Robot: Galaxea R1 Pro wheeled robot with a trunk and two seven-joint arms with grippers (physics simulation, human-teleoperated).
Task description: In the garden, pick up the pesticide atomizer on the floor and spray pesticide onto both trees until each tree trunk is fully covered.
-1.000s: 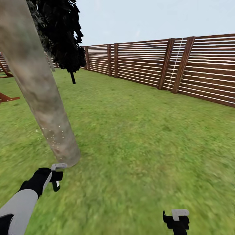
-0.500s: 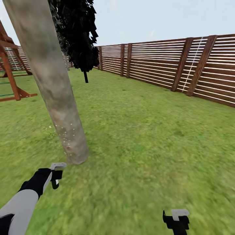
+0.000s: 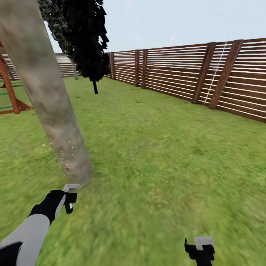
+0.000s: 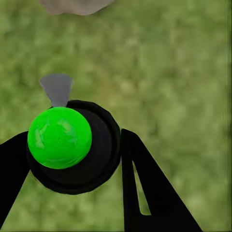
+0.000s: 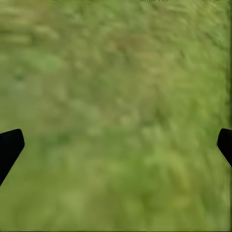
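— Head view: trunk [image 3: 48, 99] rising at ten o'clock, thick, pale and mottled, leaning toward eleven. Pale specks dot it low down, near the foot.

— And the left gripper [image 3: 69, 197]?

— Down at eight o'clock, just short of the trunk's foot, over the grass [image 3: 155, 166]. On the left wrist view, the atomizer [image 4: 77, 150] sits right between the black fingers [image 4: 145, 193]: round dark body, bright green cap, small grey nozzle on the side facing the trunk's base. Jaws are clamped on it, one finger against each side.

— So it's off the ground?

— Held in the left gripper, yes, grass blurred beneath it.

— Right side?

— Right gripper [image 3: 201, 248] hangs at five o'clock, low over the lawn, well apart from the trunk. Right wrist view has its two dark tips at opposite edges, jaws wide apart, nothing between them but grass.

— Background?

— Brown slatted fence [image 3: 177, 74] from twelve round to three. A black-leaved tree [image 3: 85, 40] on a thin dark stem at eleven, and a red wooden frame [image 3: 11, 92] at nine.
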